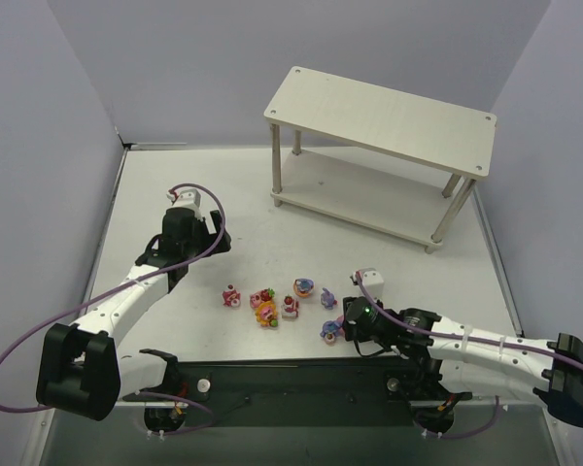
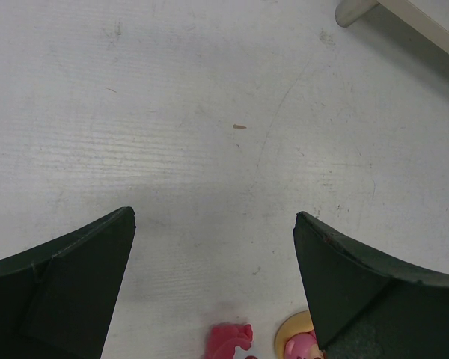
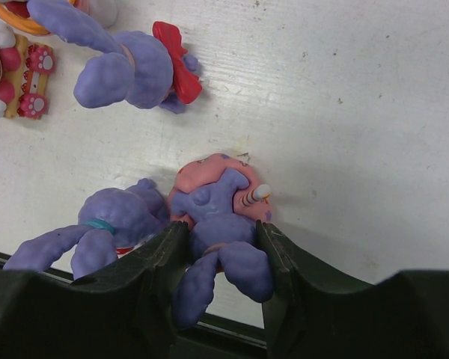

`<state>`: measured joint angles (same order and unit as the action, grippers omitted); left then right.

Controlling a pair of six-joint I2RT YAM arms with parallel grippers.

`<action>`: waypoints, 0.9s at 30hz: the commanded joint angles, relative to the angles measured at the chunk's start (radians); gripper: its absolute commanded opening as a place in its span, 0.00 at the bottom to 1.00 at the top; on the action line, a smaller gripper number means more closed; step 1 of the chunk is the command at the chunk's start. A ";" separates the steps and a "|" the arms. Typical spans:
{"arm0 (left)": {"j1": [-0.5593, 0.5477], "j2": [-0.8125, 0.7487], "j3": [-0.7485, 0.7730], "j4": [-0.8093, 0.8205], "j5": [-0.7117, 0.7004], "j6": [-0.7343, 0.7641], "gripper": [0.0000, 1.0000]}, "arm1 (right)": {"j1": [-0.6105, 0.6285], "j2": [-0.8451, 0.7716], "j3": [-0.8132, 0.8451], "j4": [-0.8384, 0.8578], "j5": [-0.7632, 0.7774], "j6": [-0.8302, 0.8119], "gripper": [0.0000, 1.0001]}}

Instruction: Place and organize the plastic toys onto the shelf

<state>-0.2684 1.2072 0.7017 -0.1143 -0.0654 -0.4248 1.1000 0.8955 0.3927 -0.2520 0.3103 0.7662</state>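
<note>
Right gripper (image 3: 221, 247): it is pinching the bunny on the pink base (image 3: 221, 202). The jaws are standing narrow, and both black fingers (image 3: 161, 254) are pressing against the figure's head.
Why held this way: judging by the grip, the fingers are taking the figure high, around its head just below the ears. That is leaving the ears to hang free toward the wrist and the round base to poke out past the fingertips.
Held toy's look: a lumpy purple long-eared body is sitting on a speckled pink disc. A small striped peg is sticking up beside it, next to the finger on the view's right.
Contact with the table (image 3: 359, 112): the toy seems to be resting on it, not yet lifted, though this is hard to tell.
Neighbour at risk: a collared bunny (image 3: 108, 224) is lying just outside the finger on the view's left, almost touching it. A lift could well drag it along.
Other toys: a bow bunny (image 3: 135, 71) is lying well beyond the fingertips.
Left gripper (image 2: 213, 218): it is hanging wide open with nothing between the jaws. A pink toy (image 2: 228, 340) is showing near the finger roots.
Shelf (image 1: 379, 121): it is standing far beyond both pairs of fingers, with both boards bare.
</note>
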 commanded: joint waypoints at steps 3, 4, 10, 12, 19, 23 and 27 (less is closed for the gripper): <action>0.001 -0.021 0.001 0.050 0.007 0.014 0.97 | 0.017 0.008 0.092 -0.130 0.119 0.039 0.00; 0.001 -0.021 0.001 0.050 0.007 0.015 0.97 | 0.017 0.003 0.103 -0.157 0.134 0.044 0.00; 0.003 -0.023 0.007 0.039 -0.011 0.018 0.97 | -0.006 -0.035 0.262 -0.271 0.228 0.038 0.00; 0.001 -0.023 0.015 0.027 -0.016 0.023 0.97 | -0.061 -0.027 0.319 -0.312 0.225 0.015 0.00; 0.005 -0.020 0.032 -0.002 -0.010 0.021 0.97 | -0.300 0.066 0.658 -0.398 0.118 -0.116 0.00; 0.005 -0.009 0.036 -0.002 0.004 0.011 0.97 | -0.377 0.179 0.949 -0.467 0.131 -0.159 0.00; 0.003 0.000 0.047 -0.007 0.015 0.011 0.97 | -0.466 0.247 1.145 -0.522 0.136 -0.139 0.00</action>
<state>-0.2684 1.2060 0.7017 -0.1242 -0.0704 -0.4126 0.7013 1.0988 1.3682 -0.6704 0.4255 0.6472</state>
